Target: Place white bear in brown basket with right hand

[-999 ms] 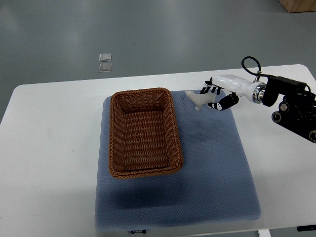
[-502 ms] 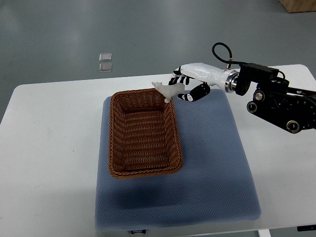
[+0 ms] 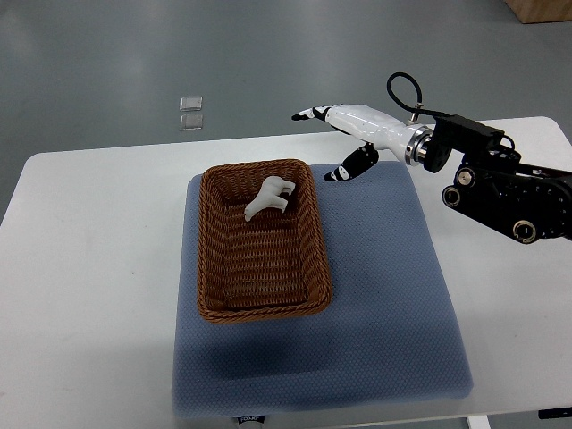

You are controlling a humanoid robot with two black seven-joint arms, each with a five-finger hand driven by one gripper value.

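Observation:
The white bear (image 3: pixel 268 197) lies inside the brown wicker basket (image 3: pixel 217 295), in its far half near the right wall. My right hand (image 3: pixel 323 143) hovers above the table just beyond the basket's far right corner. Its fingers (image 3: pixel 308 113) are stretched out and the thumb (image 3: pixel 350 166) hangs apart, with nothing held. The right arm (image 3: pixel 500 183) reaches in from the right edge. No left arm shows.
The basket sits on a blue-grey mat (image 3: pixel 384 304) on a white table (image 3: pixel 80 268). Two small clear squares (image 3: pixel 190 112) lie on the floor beyond the table's far edge. A brown box corner (image 3: pixel 541 9) shows at top right.
The hand carried the bear left from the mat to the basket's far right corner, then let go. The bear dropped into the basket and the fingers spread.

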